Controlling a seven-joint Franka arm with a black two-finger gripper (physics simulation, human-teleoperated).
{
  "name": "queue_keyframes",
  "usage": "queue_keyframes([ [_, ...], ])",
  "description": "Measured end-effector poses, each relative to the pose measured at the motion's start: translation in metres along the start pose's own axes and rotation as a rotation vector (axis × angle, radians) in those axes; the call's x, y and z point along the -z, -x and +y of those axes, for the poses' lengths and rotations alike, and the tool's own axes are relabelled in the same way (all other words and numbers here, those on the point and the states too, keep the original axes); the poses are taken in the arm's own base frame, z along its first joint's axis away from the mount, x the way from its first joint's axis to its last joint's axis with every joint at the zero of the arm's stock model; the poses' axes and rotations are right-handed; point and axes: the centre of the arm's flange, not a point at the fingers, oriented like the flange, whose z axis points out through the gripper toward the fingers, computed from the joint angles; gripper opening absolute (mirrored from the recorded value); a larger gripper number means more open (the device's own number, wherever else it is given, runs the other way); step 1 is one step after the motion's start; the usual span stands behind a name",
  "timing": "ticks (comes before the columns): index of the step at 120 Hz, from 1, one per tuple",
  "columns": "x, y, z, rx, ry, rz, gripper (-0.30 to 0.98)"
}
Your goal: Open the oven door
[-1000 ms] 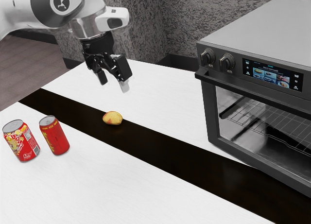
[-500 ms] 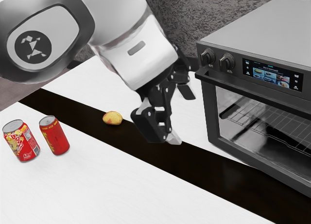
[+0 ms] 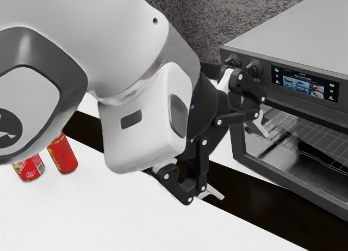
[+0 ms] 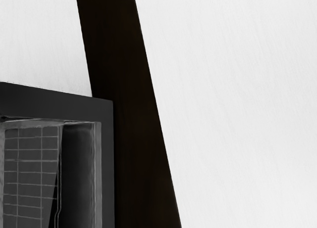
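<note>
While the arm (image 3: 65, 49) reaches in from the exterior view's upper left, it partly hides a red can (image 3: 30, 168) with a pattern on its side. Just beside that stands another red can (image 3: 64, 155), upright on the white tabletop (image 3: 109, 218). A broad dark strip (image 3: 255, 202) slants across the tabletop behind the cans, passing under the hand and on toward the exterior view's right.

In the middle, the gripper (image 3: 244, 166) is in front of the oven's near end, its jaws spread wide apart with nothing between them. One finger overlaps the door in the picture; whether it touches, I cannot tell.

At the exterior view's right sits the oven (image 3: 293, 33), two knobs (image 3: 254, 68) on its front and a lit screen (image 3: 302, 83) beside them. Below these is the long dark handle (image 3: 304, 110), partly covered by the gripper. The oven door (image 3: 243, 154) is shut, a wire rack (image 3: 321, 136) visible through its glass. In the wrist view, the strip runs past the oven's lower corner.
</note>
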Motion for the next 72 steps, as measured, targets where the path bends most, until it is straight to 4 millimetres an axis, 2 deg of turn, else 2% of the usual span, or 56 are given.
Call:
queue_keyframes([
  [29, -0.026, 0.012, -0.024, -0.043, 0.007, 0.043, 0.69],
  [49, -0.060, 0.025, -0.062, -0.061, 0.016, 0.093, 0.69],
  [72, -0.081, 0.038, -0.085, -0.072, 0.008, 0.106, 0.69],
])
